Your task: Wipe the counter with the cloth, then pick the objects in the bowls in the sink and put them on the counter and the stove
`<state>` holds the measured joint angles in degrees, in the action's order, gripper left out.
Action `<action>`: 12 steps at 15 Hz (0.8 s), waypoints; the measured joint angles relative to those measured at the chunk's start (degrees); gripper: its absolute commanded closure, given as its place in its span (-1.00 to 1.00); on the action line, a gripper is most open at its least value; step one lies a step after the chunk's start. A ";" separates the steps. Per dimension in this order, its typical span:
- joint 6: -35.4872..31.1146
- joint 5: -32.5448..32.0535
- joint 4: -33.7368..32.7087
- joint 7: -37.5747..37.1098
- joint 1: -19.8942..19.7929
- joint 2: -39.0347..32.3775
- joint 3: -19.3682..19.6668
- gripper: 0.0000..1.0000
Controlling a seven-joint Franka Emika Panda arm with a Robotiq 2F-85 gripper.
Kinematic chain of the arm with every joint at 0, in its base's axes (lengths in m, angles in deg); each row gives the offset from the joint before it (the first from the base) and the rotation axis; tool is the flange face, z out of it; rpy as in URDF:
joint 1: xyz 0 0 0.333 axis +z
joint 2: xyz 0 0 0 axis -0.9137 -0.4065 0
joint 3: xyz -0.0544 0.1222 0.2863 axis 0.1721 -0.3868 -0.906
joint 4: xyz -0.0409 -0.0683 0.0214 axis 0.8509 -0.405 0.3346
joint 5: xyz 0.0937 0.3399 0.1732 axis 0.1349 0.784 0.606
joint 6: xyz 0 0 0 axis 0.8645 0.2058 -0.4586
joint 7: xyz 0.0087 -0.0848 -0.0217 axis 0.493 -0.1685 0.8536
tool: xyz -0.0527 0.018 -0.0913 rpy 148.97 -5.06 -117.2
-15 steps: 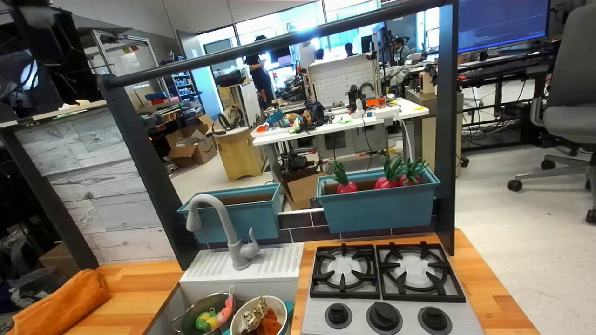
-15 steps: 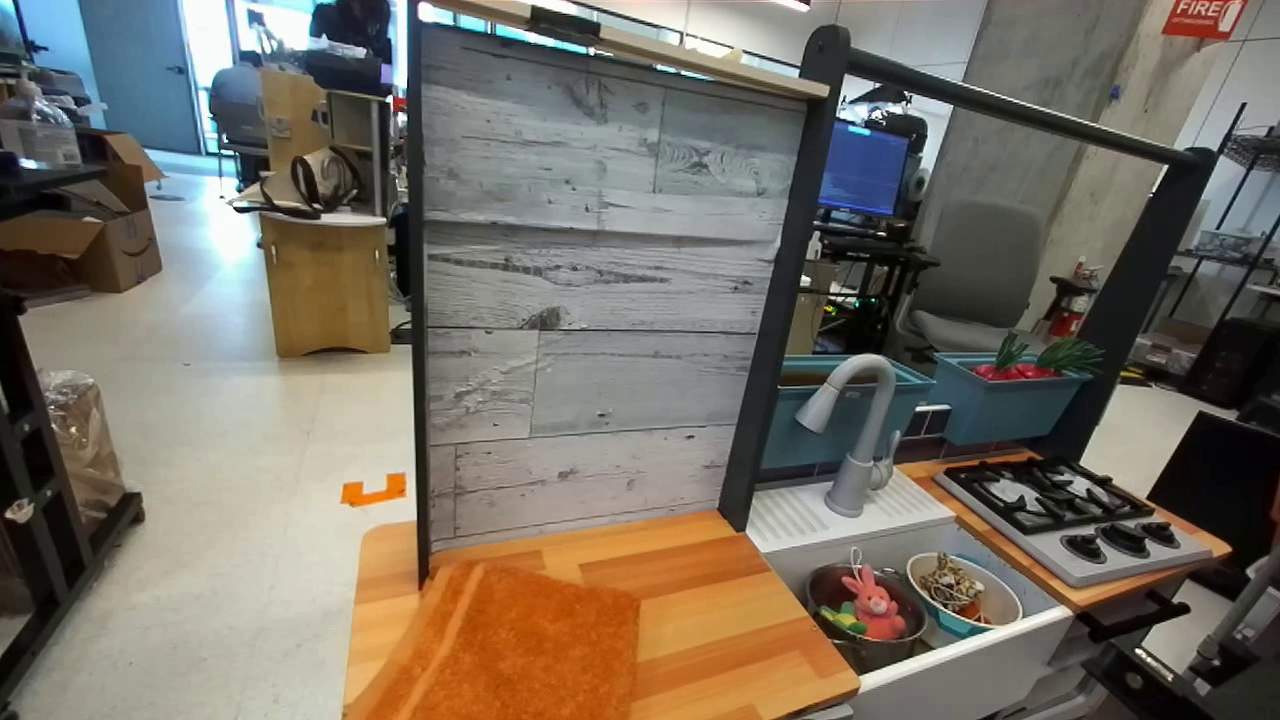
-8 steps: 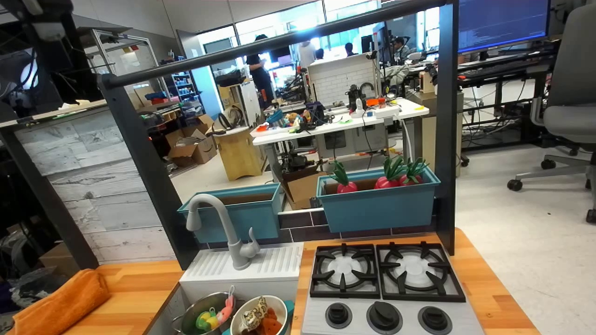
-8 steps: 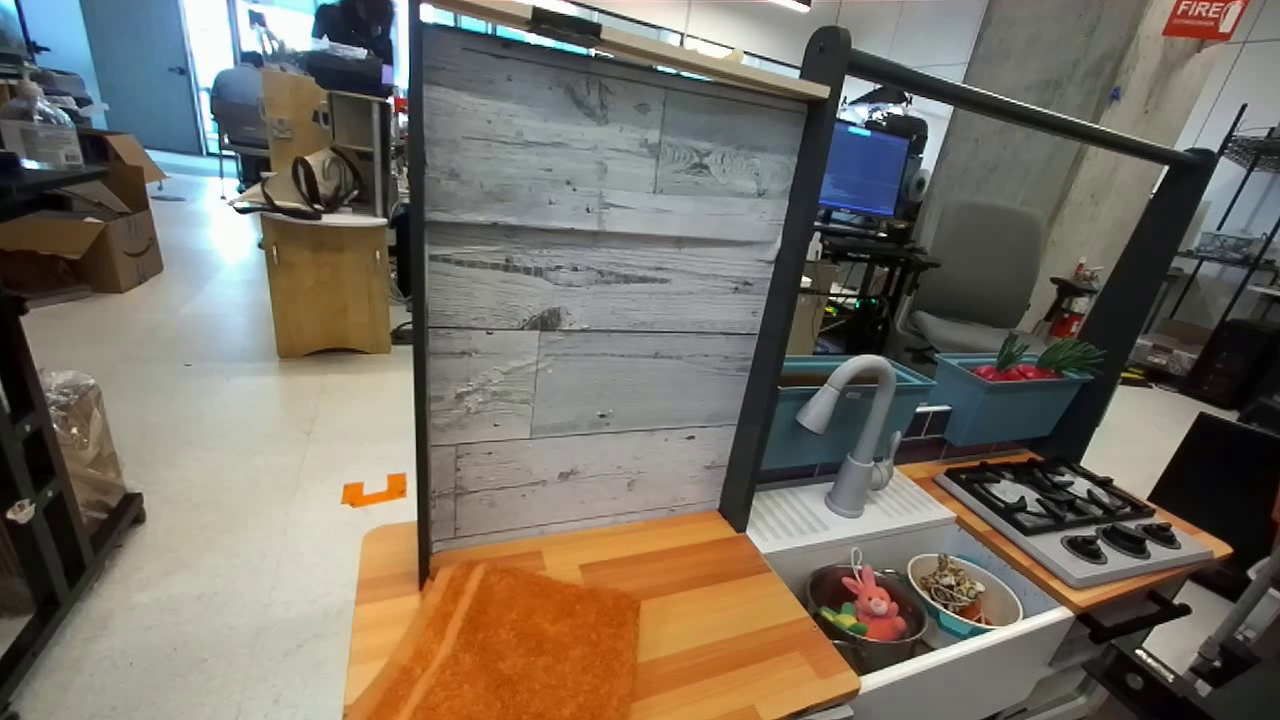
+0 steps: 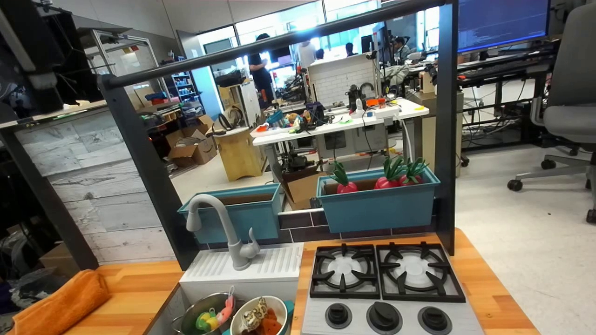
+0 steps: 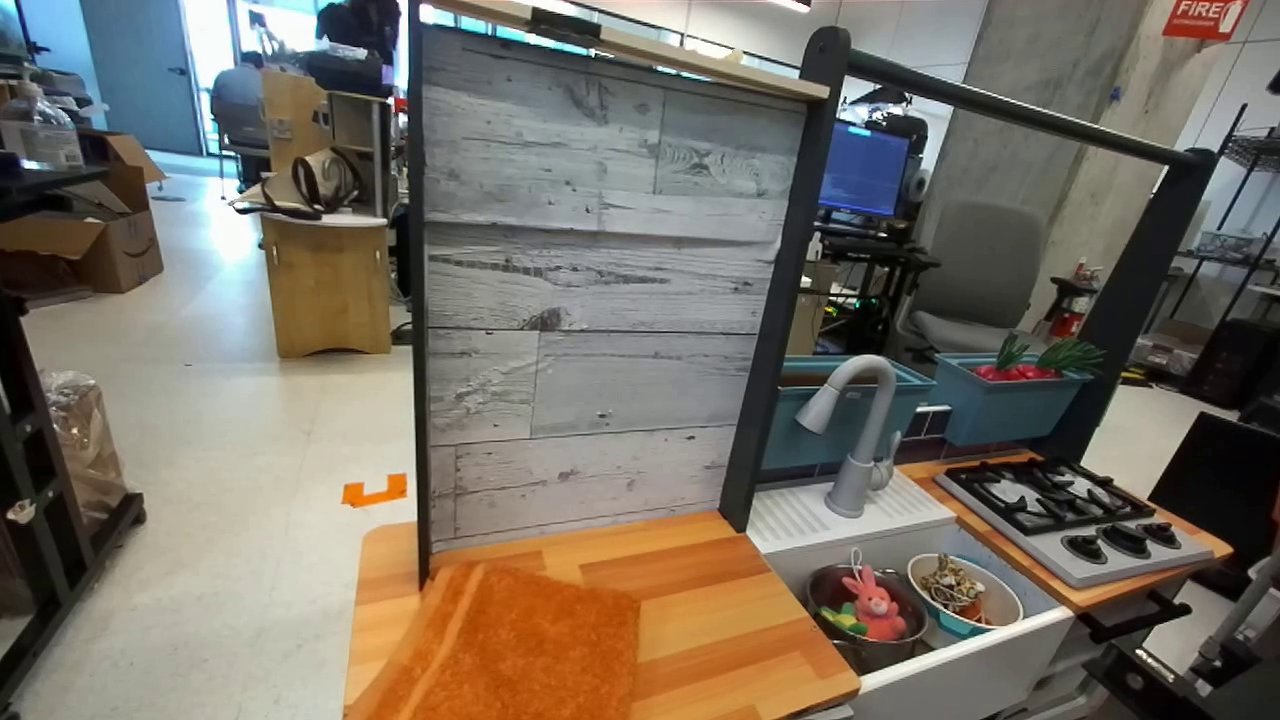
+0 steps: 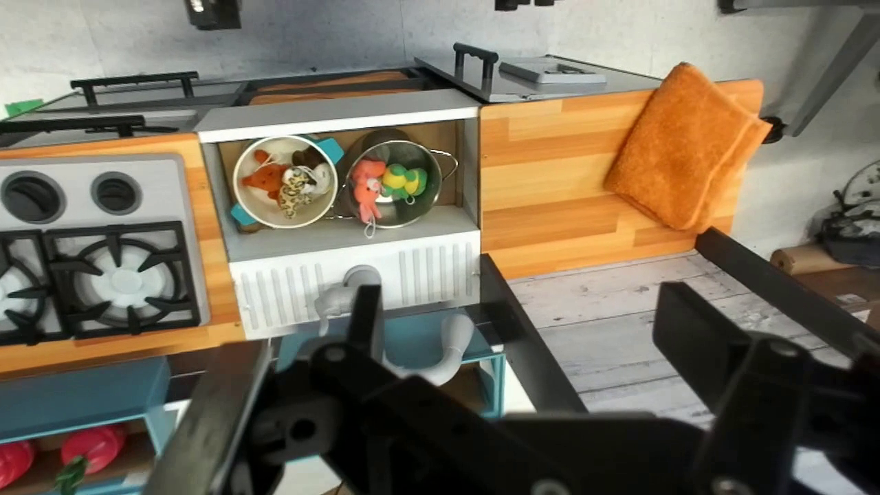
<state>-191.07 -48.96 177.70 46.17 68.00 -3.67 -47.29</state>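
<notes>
Cloth lies on the counter, away from the sink; my gripper is spread and empty, so I should come down softly and pinch its middle

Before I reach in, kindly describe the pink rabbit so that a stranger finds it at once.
Beside the stove is the sink; look in its metal bowl. The rabbit is there: its pink body and long ears set it apart from the green and yellow toy.
</notes>
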 measured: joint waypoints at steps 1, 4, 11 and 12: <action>-2.13 0.32 0.62 -2.21 1.08 -1.76 -2.00 -1.00; -8.29 -0.19 0.03 -10.58 3.86 -9.60 -8.68 -1.00; -16.83 -27.34 -11.35 -42.69 7.66 -34.66 -13.72 -1.00; -16.79 -28.64 -14.08 -45.60 9.33 -38.42 -12.85 -1.00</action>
<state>-207.86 -77.61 163.62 0.58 77.33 -42.10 -60.14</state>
